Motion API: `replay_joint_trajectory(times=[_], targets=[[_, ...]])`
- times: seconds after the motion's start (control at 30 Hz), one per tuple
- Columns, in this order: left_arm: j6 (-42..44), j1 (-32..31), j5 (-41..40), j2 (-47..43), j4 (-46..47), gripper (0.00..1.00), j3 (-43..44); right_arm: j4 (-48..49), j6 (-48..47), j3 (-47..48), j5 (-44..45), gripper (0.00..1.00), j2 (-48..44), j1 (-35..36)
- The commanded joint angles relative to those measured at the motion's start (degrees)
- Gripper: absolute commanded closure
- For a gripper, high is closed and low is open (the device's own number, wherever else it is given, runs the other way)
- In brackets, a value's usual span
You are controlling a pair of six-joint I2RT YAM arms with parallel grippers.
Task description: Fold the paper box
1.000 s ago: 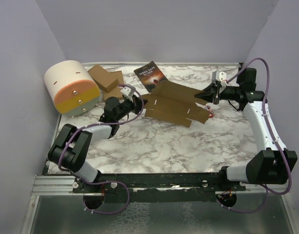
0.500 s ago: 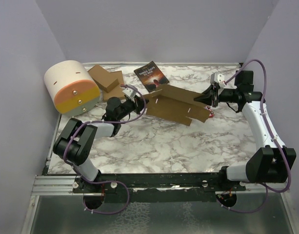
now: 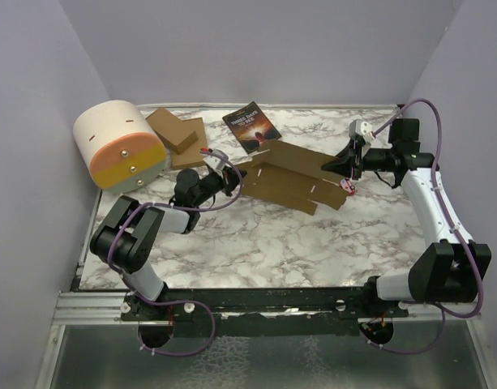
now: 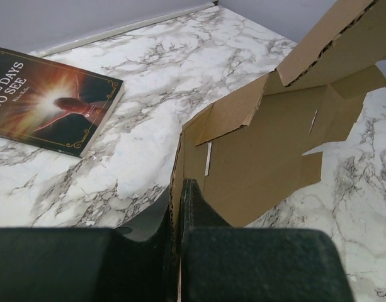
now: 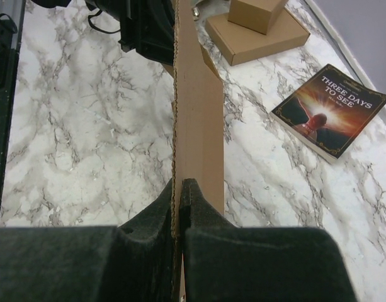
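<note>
Lab rig: walled marble tabletop (image 3: 256, 235)

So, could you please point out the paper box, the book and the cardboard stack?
paper box (image 3: 285, 184): top external view, middle of its main panel.
book (image 3: 250, 126): top external view, centre of its cover.
cardboard stack (image 3: 182, 139): top external view, its top piece.

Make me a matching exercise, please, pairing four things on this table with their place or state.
Things:
1. box
2. book
3. cardboard stack
4. cream and orange drum

Places or states:
A. far left, by the wall
B. lying flat at the back, cover up
C. pinched at one end by the left gripper and at the other by the right gripper
D. between the drum and the book

Pairs: 1-C, 2-B, 3-D, 4-A
</note>
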Motion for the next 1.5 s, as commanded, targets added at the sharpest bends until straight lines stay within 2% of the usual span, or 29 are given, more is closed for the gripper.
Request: replay_joint_trajectory(times=[0.0,0.2,0.5,0.67,0.93,1.23,1.47], targets=[[1.82,-0.11,0.16,0.01,1.93,1.00,-0.72,0.07,2.14,-0.84,-1.62,0.99,0.49,-0.13],[4.07,0.19,0.29,0.09,3.60,1.00,-1.98,-1.43,2.31,-2.17,-4.04,0.99,1.28,-0.13],[9.00,1.65,5.75,-1.26,6.04,1.00,-3.86,2.26,11.22,-0.56,3.36,0.99,3.55,-1.51],[10.28,1.73,8.50,-1.62,13.92,1.00,-8.56,-0.35,11.50,1.40,2.33,0.99,5.57,-2.63],[10.96,1.73,10.90,-1.53,16.33,1.00,-10.03,-7.31,7.15,3.59,-0.87,0.99,9.14,-2.67],[10.93,1.73,10.07,-1.64,16.35,1.00,-9.98,-20.58,-5.34,6.41,-6.06,0.99,12.79,-2.51],[10.17,1.73,9.95,-1.41,16.96,1.00,-9.52,-21.52,-7.01,5.87,-4.71,0.99,13.79,-1.31]])
